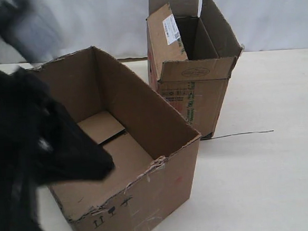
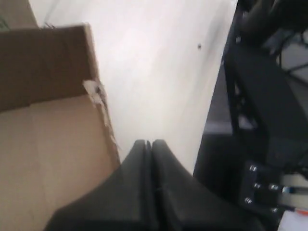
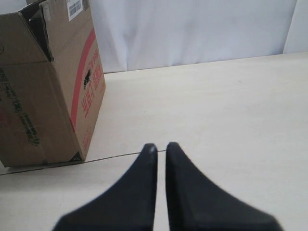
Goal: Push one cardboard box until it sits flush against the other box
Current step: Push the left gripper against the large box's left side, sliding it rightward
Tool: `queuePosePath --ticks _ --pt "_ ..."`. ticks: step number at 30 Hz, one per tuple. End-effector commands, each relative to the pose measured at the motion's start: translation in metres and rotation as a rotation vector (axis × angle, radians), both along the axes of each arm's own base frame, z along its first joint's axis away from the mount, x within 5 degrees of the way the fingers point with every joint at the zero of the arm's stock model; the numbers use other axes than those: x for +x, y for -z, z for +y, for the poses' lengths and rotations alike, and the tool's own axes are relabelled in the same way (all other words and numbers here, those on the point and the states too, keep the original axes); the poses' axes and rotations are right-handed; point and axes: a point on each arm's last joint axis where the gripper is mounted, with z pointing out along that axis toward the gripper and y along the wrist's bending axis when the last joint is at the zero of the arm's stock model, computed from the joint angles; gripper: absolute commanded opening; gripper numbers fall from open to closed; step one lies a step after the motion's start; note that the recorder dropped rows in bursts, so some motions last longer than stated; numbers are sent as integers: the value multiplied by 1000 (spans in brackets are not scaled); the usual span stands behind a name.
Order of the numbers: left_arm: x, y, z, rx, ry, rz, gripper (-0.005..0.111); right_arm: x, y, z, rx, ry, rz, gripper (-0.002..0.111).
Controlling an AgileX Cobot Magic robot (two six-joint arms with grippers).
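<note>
- Flapped carton (image 1: 194, 91): standing upright on the pale table (image 1: 264, 182), top flaps raised, serving as the reference for every entry below.
- White barcode label (image 1: 172, 29): sitting on a raised flap of the flapped carton; green and red print showing on the front face, broad red print (image 3: 89, 82) running down the side face.
- Wide torn-rim carton (image 1: 124, 149): sitting open-topped, without flaps, in front of the flapped carton and turned at an angle to it; standing near but apart, with a strip of table showing between the two, not flush. Small black handling symbols and a faint red smudge showing on the outer face turned away from the flapped carton.
- Left gripper (image 2: 148, 143): fingers pressing together with nothing between them; hanging at the wide torn-rim carton's ragged rim, on the side farthest from the flapped carton. Contact with the cardboard not discernible; appearing in the exterior view only as a blurred black mass.
- Right gripper (image 3: 161, 147): fingertips lying almost together with only a sliver between them, pinching nothing; hovering over bare table, clear of the flapped carton's red-printed side.
- Thin dark wire (image 1: 245, 134): lying on the table, running outward from the base of the flapped carton.
</note>
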Motion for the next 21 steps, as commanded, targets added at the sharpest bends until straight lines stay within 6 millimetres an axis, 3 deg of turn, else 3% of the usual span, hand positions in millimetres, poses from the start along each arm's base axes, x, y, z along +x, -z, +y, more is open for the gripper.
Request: queuePosePath --ticks 1,5,7,12,16,21 --pt "-18 36 -42 307 -30 -112 0 0 1 0 4 -3 -1 5" --pt "-34 59 -65 425 -14 -128 0 0 1 0 4 -3 -1 5" --pt "-33 66 -68 470 -33 -121 0 0 1 0 4 -3 -1 5" --pt "-7 96 -50 692 -199 -304 0 0 1 0 4 -3 -1 5" --pt "10 119 -29 738 -255 -269 0 0 1 0 4 -3 -1 5" --pt "29 121 -21 699 -305 -284 0 0 1 0 4 -3 -1 5"
